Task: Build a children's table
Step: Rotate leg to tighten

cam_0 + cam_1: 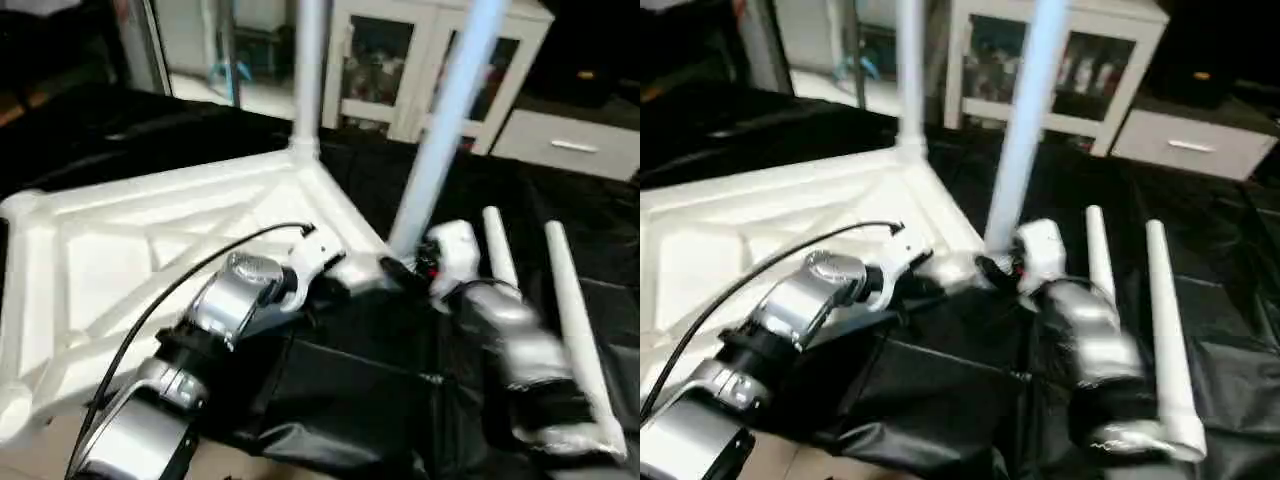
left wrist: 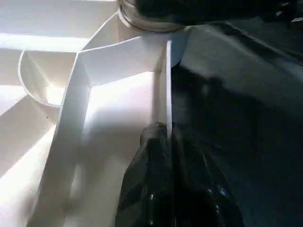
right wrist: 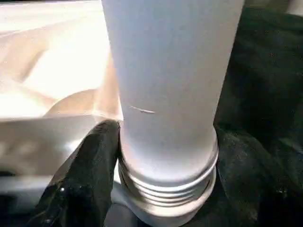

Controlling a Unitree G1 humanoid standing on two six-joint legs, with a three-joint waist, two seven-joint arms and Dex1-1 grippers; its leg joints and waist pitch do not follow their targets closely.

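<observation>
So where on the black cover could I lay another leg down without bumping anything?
Free: the black cover behind the upturned table top, and the strip right of the two loose legs. Crowded: the near corner, where the left gripper clamps the rim and the right gripper holds the leaning leg.

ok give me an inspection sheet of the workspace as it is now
surface: work table under a black cover, creased near the front edge.
job's things: white top lies ribbed side up; one leg stands in the far corner socket; a second leg stands tilted at the near right corner, its threaded end at the socket; two spare legs lie on the cover to the right.
clutter: nothing seen.
grippers: left gripper is shut on the top's edge wall; right gripper has a finger each side of the second leg's base.
cables: black cable runs along the left forearm.
surroundings: white glass-door cabinet behind the table.
</observation>
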